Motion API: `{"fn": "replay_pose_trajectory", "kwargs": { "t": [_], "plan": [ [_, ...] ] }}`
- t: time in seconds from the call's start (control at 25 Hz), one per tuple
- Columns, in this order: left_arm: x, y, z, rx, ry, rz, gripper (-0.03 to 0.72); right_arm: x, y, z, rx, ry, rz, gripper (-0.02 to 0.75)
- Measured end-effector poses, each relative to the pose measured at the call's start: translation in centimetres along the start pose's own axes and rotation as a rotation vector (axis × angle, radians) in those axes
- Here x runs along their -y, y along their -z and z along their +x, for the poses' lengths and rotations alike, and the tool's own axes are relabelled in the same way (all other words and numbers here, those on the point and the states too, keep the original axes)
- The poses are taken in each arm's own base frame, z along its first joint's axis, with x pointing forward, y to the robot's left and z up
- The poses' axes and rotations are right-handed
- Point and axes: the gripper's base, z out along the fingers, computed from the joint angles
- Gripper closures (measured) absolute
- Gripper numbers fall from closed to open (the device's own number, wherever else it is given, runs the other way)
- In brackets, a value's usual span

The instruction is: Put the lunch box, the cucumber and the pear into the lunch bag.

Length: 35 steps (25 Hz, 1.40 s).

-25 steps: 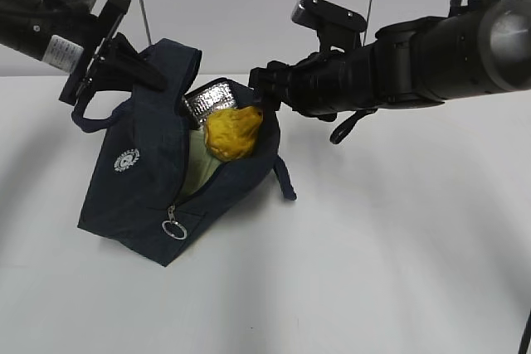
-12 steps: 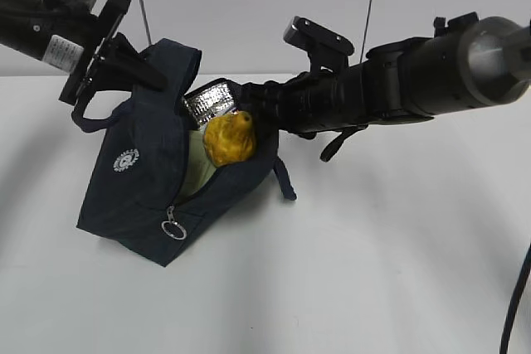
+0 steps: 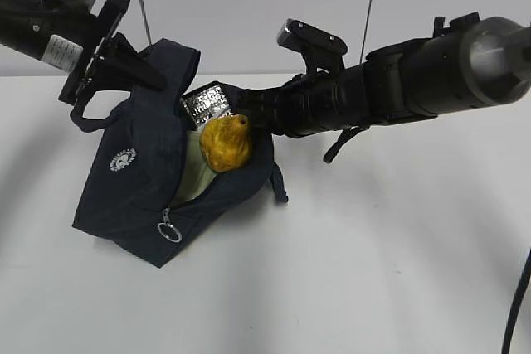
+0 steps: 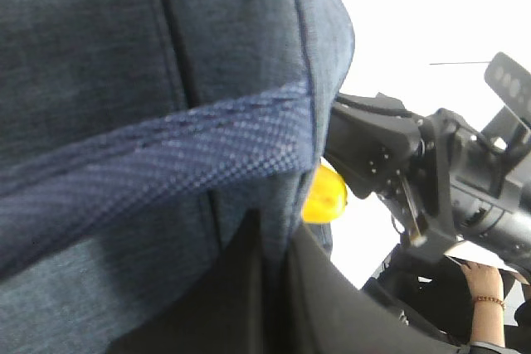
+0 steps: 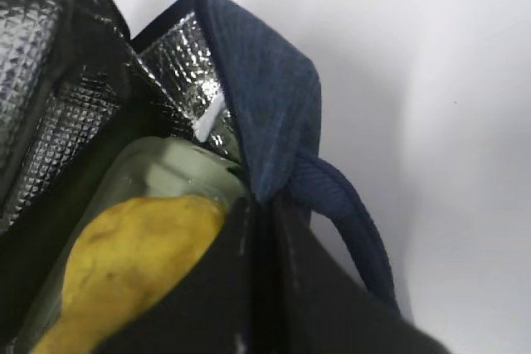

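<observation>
Bag [image 3: 137, 180], left of frame: left pincer [image 3: 158, 80] clamping its top corner; right pincer [image 5: 261, 246] pinching its rim; pear [image 3: 226, 143] sitting in the opening.

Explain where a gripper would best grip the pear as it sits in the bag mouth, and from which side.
Probably the pear's narrow top, which points up and right out of the lunch bag, coming from above on the right, the open side. Its wide lumpy body sits low against the lunch box lid, with foil lining and bag wall close on the left, leaving jaws little room there.
</observation>
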Motion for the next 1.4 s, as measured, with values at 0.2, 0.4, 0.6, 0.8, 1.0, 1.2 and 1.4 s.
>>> {"fn": "replay_pose_trajectory", "kwargs": {
  "t": [0.2, 0.4, 0.6, 0.8, 1.0, 1.2, 1.4],
  "plan": [
    [0.5, -0.4, 0.0, 0.004, 0.003, 0.025, 0.686, -1.1, 2.1, -1.4, 0.03, 0.106, -0.028, 0.739],
    [2.8, -2.9, 0.7, -0.049, -0.042, 0.052, 0.686, -2.7, 5.6, -3.8, 0.113, 0.173, -0.054, 0.741],
    [6.1, -5.7, 1.8, -0.11, -0.13, 0.067, 0.686, -3.4, 8.8, -4.6, 0.143, 0.219, -0.03, 0.741],
    [9.7, -7.1, 2.1, -0.128, -0.247, 0.082, 0.686, -2.0, 11.2, -4.5, 0.1, 0.188, 0.002, 0.741],
    [10.0, -7.3, 1.7, -0.09, -0.292, 0.03, 0.686, 0.4, 12.7, -4.6, 0.025, 0.156, 0.021, 0.741],
    [9.2, -7.4, 1.0, -0.025, -0.33, -0.058, 0.686, 0.8, 12.2, -4.1, -0.018, 0.161, 0.018, 0.741],
    [9.2, -7.4, 0.6, 0.009, -0.331, -0.071, 0.686, 1.1, 11.7, -4.1, -0.023, 0.157, 0.026, 0.741]
  ]
}}
